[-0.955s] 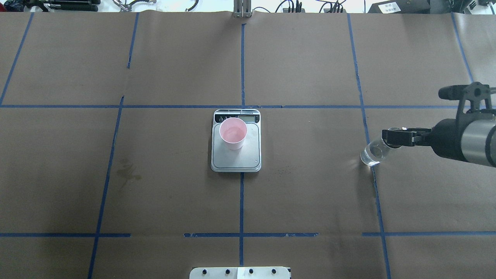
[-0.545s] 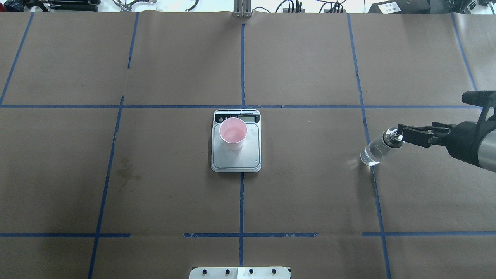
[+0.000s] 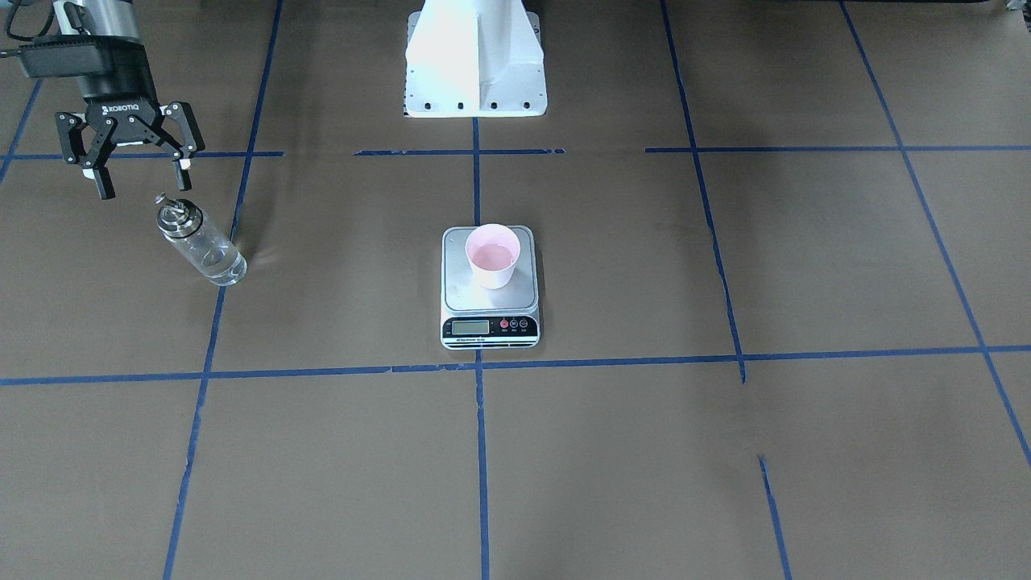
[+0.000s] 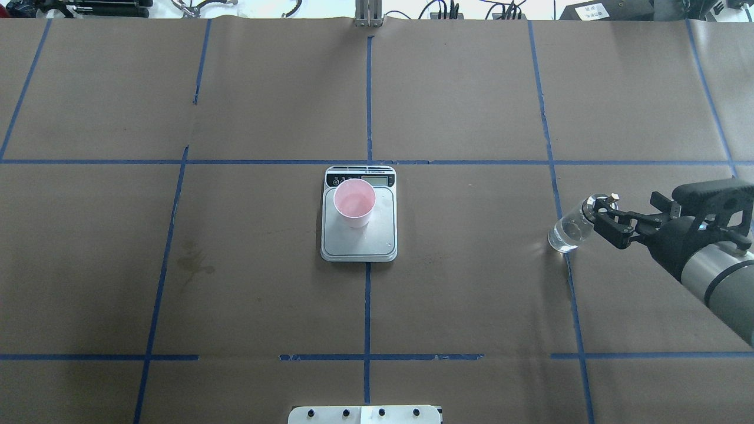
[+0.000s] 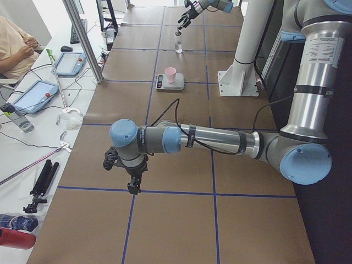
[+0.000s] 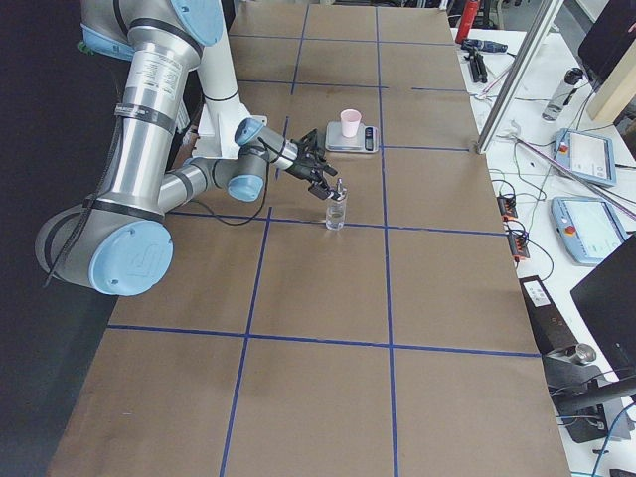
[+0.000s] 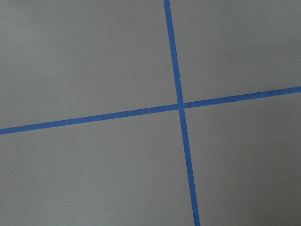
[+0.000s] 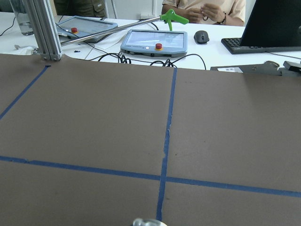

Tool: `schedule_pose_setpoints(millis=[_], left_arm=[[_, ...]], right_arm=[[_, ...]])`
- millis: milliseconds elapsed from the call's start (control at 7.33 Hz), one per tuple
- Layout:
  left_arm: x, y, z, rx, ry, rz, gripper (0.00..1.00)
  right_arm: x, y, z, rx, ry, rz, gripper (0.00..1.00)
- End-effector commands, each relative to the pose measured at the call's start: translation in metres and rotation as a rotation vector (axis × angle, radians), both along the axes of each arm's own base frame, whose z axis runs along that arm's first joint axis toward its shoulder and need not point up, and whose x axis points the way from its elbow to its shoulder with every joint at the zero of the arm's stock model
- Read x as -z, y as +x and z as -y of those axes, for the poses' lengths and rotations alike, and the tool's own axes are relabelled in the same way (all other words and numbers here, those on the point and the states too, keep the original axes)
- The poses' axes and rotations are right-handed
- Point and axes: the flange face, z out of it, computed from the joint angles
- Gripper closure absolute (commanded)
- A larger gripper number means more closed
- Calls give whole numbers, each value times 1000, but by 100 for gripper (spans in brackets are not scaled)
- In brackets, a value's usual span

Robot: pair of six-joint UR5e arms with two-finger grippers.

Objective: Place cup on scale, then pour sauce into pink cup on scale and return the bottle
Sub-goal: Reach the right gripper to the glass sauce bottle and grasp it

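The pink cup [image 3: 491, 256] stands on the silver-grey scale [image 3: 459, 296] at the table's middle, with a little clear liquid in it. It also shows in the overhead view [image 4: 354, 203] on the scale [image 4: 377, 238]. The glass bottle [image 3: 201, 242] with its silver cap stands alone on the table, partly full of clear sauce. My right gripper [image 3: 143, 187] is open and empty, just behind and above the bottle [image 4: 570, 228], apart from it. The bottle's cap [image 8: 149, 222] shows at the right wrist view's bottom edge. My left gripper [image 5: 127, 179] hangs over bare table far to my left; I cannot tell its state.
Brown paper with blue tape lines [image 4: 368, 306] covers the table. The robot's white base [image 3: 475, 56] stands behind the scale. Tablets, cables and operators [image 8: 155, 44] are beyond the table's far edge.
My right gripper has stayed close to the bottle and turned. The bottle stays standing in place. Cup and scale have not moved.
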Motion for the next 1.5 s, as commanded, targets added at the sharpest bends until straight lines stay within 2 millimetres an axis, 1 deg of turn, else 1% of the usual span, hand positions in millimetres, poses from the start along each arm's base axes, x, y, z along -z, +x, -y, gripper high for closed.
schedule_pose_setpoints(millis=[0, 273, 409, 545, 682, 818, 1091, 1227, 1364], left_arm=[[1, 0, 0, 0, 2, 0, 0], [1, 0, 0, 0, 2, -1, 0], [2, 0, 1, 0, 4, -1, 0], [1, 0, 0, 0, 2, -1, 0], [2, 0, 1, 0, 4, -1, 0], [2, 0, 1, 0, 4, -1, 0], [3, 0, 1, 0, 5, -1, 0], [3, 0, 1, 0, 5, -1, 0], [3, 0, 1, 0, 5, -1, 0]], right_arm=[[-30, -23, -14, -67, 79, 16, 0], [-29, -28, -18, -96, 109, 13, 0], [-31, -35, -20, -109, 124, 16, 0], [-37, -51, -18, -125, 137, 18, 0], [-55, -57, -18, -128, 143, 17, 0], [-68, -59, -19, -133, 150, 25, 0], [-67, -72, -18, -147, 162, 34, 0], [-72, -84, -15, -155, 166, 27, 0], [-76, -90, -13, -162, 169, 20, 0]])
